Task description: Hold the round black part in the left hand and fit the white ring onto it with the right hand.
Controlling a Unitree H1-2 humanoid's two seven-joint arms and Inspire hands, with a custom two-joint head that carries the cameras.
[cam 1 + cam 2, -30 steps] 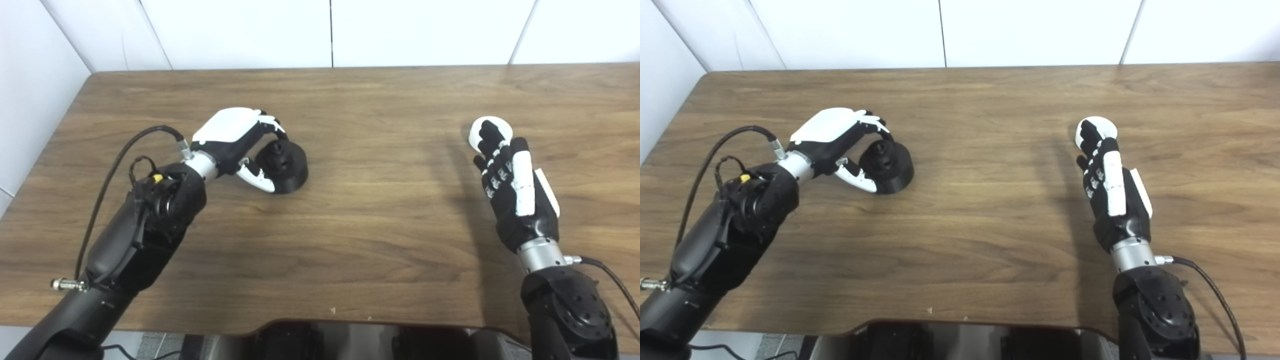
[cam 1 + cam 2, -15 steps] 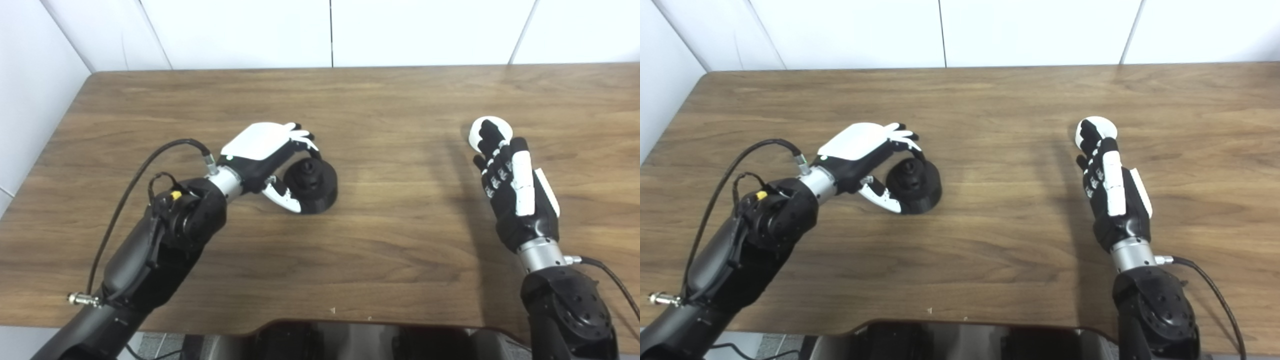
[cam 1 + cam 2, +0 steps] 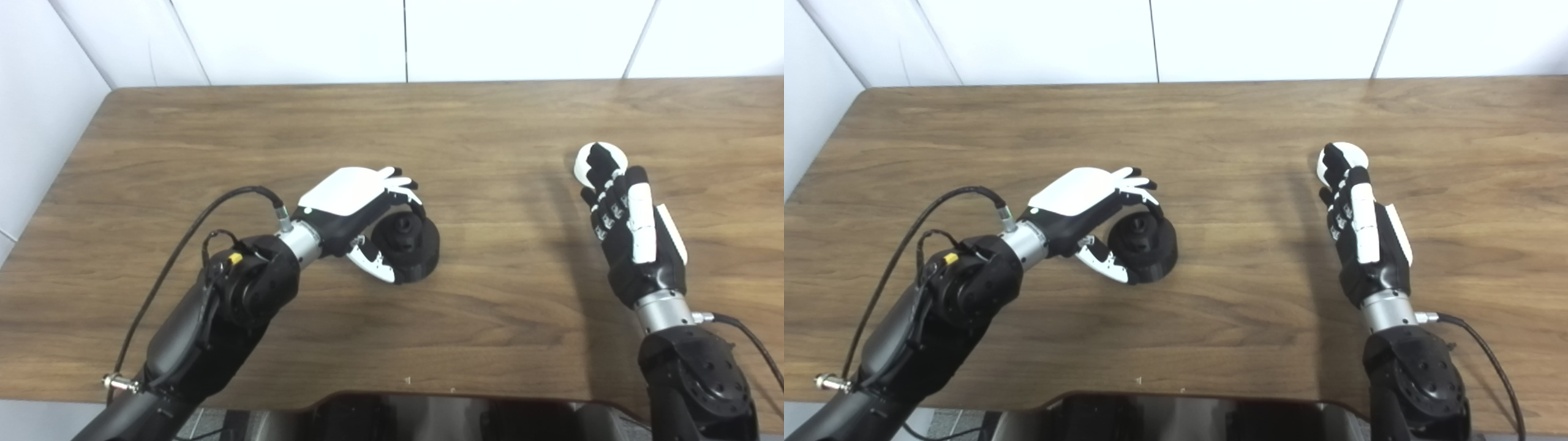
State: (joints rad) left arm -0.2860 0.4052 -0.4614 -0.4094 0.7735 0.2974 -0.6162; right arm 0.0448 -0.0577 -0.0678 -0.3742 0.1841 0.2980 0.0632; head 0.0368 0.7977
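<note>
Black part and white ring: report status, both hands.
Left hand shut on black part, part on table. Right hand open, fingertips over white ring. Nothing between them.

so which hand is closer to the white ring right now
Right. The right hand reaches over the white ring, its fingertips overlapping it at the table's right side. The left hand is far across the table, curled around the round black part.
</note>
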